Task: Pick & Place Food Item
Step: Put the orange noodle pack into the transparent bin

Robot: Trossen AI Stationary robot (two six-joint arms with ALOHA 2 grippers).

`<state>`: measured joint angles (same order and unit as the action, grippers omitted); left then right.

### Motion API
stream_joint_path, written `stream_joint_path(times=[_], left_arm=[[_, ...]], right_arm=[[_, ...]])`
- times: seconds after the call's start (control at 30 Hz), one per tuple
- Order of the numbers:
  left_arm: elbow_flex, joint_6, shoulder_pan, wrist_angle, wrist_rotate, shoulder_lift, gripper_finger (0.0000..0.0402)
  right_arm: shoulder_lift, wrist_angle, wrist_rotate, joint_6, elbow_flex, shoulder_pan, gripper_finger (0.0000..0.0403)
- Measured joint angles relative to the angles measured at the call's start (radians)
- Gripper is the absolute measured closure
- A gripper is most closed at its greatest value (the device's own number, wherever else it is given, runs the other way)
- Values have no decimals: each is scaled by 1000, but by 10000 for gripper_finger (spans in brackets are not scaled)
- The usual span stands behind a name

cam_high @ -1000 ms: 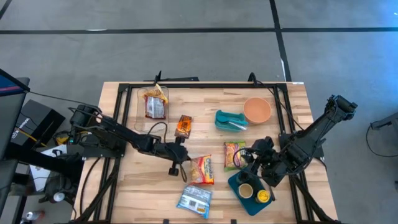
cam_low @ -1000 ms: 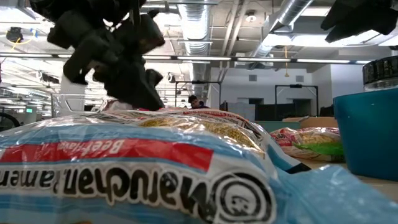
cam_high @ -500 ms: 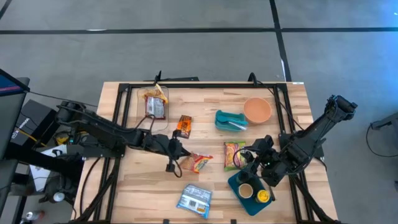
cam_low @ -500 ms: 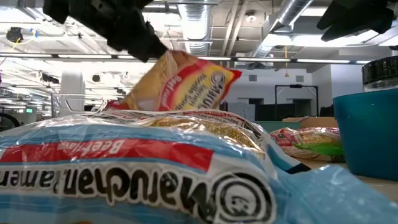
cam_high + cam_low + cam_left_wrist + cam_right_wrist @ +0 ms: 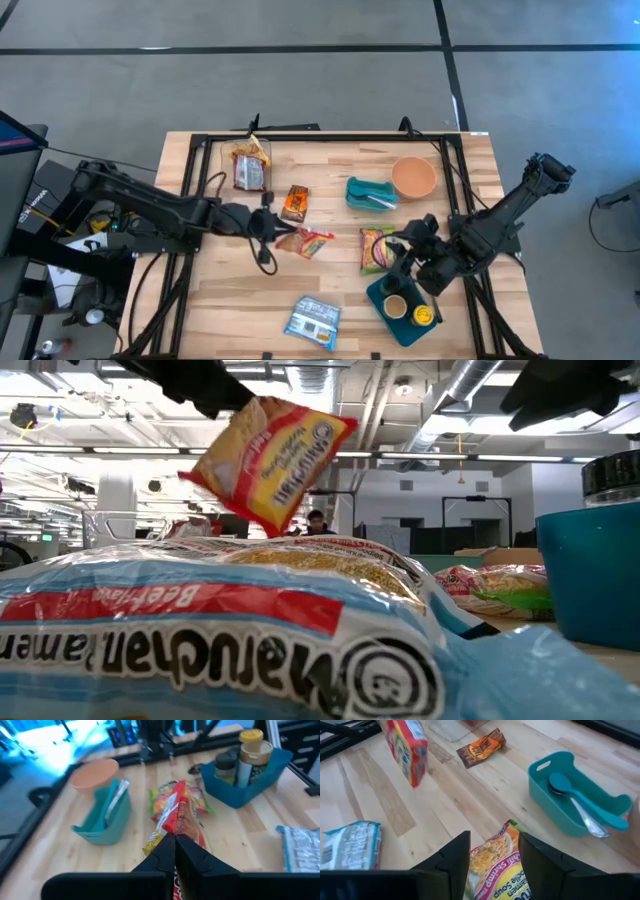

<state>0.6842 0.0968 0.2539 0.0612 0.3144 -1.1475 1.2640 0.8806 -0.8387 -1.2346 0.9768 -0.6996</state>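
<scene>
My left gripper (image 5: 277, 236) is shut on a yellow and red ramen packet (image 5: 306, 241), which hangs in the air over the table's middle; the packet (image 5: 272, 458) shows high up in the low view. My right gripper (image 5: 492, 865) hovers open over a green and yellow shrimp ramen packet (image 5: 377, 250) that lies flat on the table's right half. It touches nothing. A blue ramen packet (image 5: 313, 322) lies flat near the front edge. My left gripper pinches one end edge (image 5: 173, 831) of the yellow and red packet between its two shut fingers (image 5: 161, 854). The fingers come from the table's left, slanting a little downward. The packet sticks out beyond the fingertips, tilted and clear of the table.
A teal caddy with a spoon (image 5: 370, 193) and an orange bowl (image 5: 413, 177) stand at the far right. A blue bin with jars (image 5: 405, 305) stands near the front right. An orange-brown snack packet (image 5: 294, 203) and a clear-wrapped packet (image 5: 247, 165) lie at the far left.
My left gripper has risen and drawn back toward the table's left and far side, tipping up nearer to level. It has lifted the yellow and red packet off the table; the packet, which lay flat, now hangs clear in the air.
</scene>
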Motion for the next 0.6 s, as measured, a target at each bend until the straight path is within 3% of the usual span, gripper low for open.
stream_joint_path(times=[0.6], left_arm=[[0,208,-13,-131,242,276,401]], right_arm=[[0,0,0,41,0,30,242]])
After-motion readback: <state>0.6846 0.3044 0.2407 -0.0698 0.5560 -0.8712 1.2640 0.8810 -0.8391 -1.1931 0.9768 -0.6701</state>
